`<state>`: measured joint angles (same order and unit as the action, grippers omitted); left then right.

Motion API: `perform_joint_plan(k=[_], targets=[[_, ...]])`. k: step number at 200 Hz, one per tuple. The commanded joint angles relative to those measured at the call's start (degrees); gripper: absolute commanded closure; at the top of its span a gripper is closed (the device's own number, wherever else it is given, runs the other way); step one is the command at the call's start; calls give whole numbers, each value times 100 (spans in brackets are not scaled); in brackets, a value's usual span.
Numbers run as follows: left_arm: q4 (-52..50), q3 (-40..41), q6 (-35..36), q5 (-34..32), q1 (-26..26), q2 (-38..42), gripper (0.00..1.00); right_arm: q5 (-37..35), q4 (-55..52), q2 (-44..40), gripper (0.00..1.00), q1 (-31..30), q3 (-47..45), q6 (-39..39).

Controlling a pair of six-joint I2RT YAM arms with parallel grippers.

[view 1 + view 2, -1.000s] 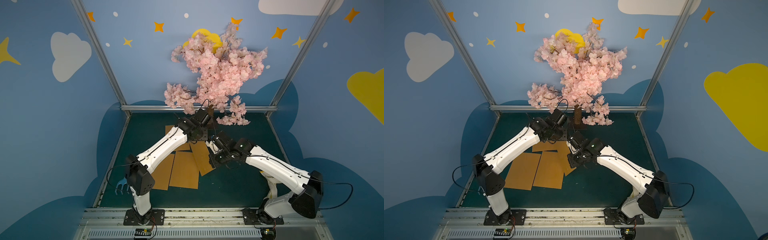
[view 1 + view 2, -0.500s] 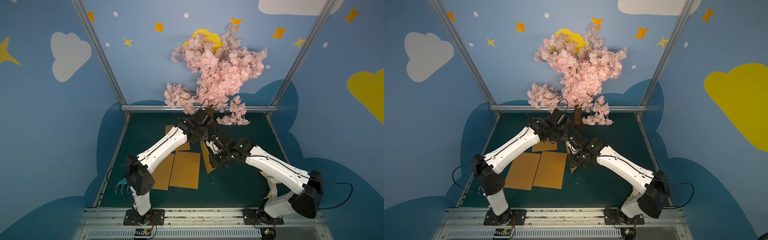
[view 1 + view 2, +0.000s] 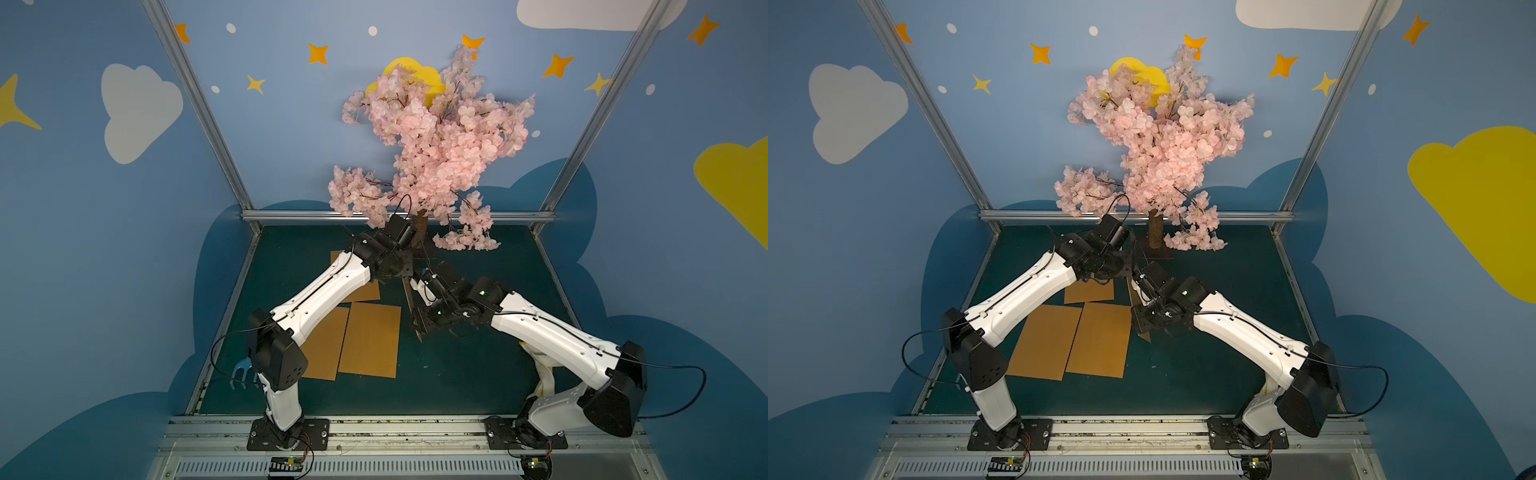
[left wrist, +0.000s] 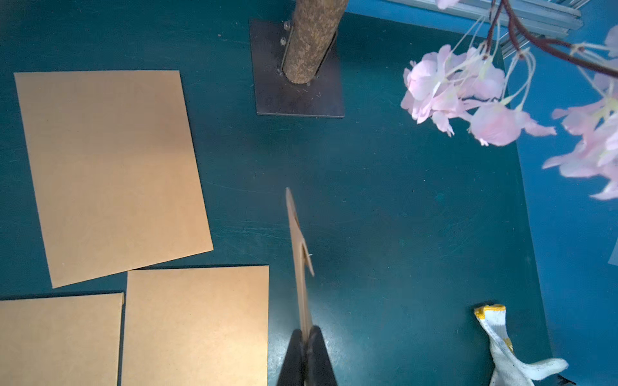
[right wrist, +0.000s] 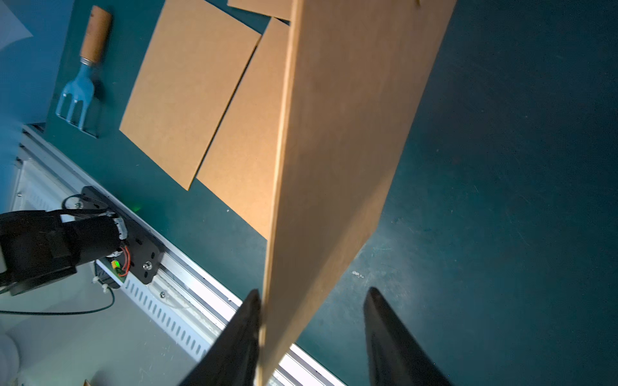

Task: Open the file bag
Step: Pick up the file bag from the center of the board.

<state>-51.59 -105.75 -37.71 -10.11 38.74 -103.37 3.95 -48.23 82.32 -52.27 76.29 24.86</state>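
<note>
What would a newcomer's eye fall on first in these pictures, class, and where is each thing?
First, the pink blossom tree at the back of the green table. In front of it, the left gripper is shut on a brown file bag held up on edge, with the right gripper open around it. Three more brown bags lie flat on the table.

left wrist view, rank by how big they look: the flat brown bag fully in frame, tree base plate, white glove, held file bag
1. flat brown bag
2. tree base plate
3. white glove, cut off by the frame edge, so its rank is unsure
4. held file bag, seen edge-on, only a sliver
</note>
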Motion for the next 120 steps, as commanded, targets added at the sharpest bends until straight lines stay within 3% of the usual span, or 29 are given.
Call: perform_joint_plan(k=[1, 15, 35, 66, 87, 120], targets=[[292, 248, 84, 30, -123, 327, 97, -150, 160, -539, 41, -51, -137, 181], [740, 679, 77, 282, -201, 588, 97, -520, 186, -908, 39, -14, -376, 389], [1651, 1497, 41, 811, -320, 1108, 98, -569, 780, -1558, 32, 232, -1001, 72], [3325, 2896, -321, 1789, -628, 1931, 98, 290, 1028, -2033, 34, 1313, -1433, 47], [4797, 3851, -817, 2733, -868, 2335, 98, 939, 1250, -1887, 34, 1729, -1494, -74], [6717, 4876, -1662, 3627, -1092, 2521, 98, 1910, 1882, -1484, 31, 2324, -1638, -75]])
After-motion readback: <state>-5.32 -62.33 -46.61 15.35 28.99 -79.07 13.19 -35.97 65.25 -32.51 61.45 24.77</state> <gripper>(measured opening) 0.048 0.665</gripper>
